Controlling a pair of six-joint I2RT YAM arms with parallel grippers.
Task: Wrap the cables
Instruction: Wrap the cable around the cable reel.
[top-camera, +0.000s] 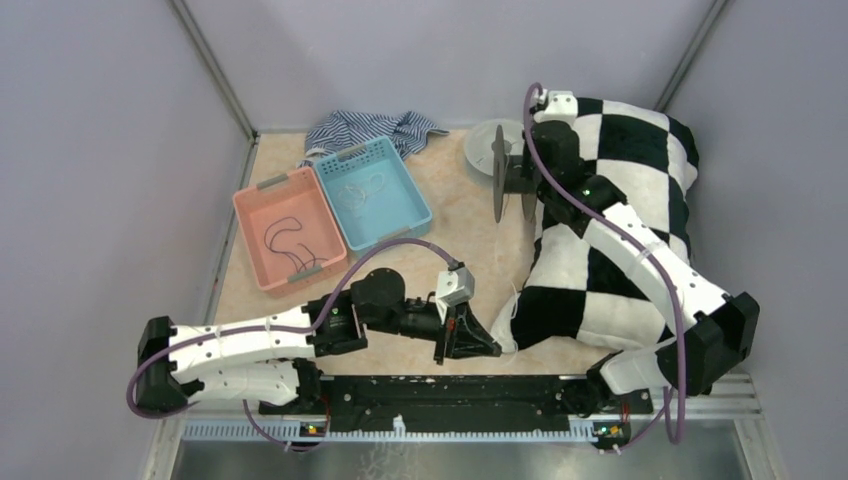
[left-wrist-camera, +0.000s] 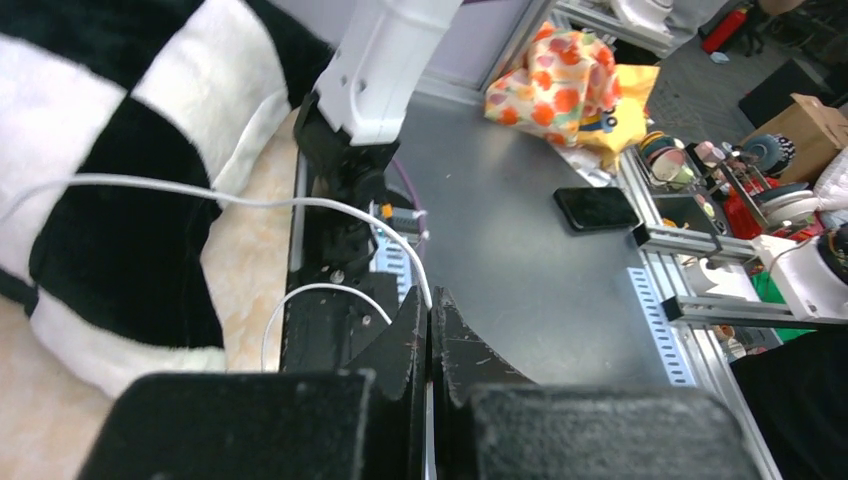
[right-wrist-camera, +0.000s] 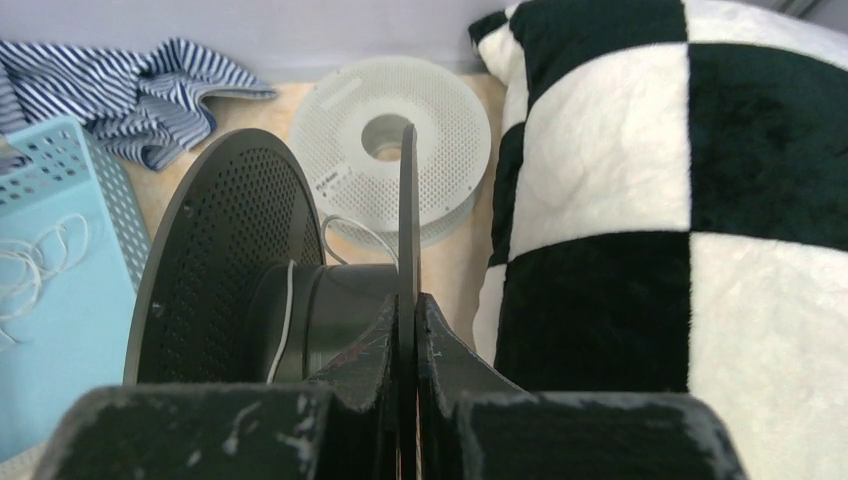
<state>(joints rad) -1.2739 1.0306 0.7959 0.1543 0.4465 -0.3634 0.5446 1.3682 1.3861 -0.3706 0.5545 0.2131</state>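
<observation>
Beige worktop (top-camera: 450, 230): two baskets (top-camera: 246, 225), two spools (top-camera: 485, 145), one checkered pillow (top-camera: 620, 160) under the right arm. Left end effector (left-wrist-camera: 428, 320) pinched shut on white cable (left-wrist-camera: 200, 192). Right end effector (right-wrist-camera: 407, 310) clamped on black spool (right-wrist-camera: 230, 230) flange.

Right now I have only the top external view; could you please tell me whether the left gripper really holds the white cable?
Observer: Yes; the left gripper is shut on the white cable, which runs out over the checkered pillow.
Operator: Thanks. And the other arm?
Observer: The right gripper is shut on one flange of the black spool, which is held up off the table.
Operator: Is anything wound on it?
Observer: A thin white strand crosses its hub; how many turns, I cannot tell.
</observation>
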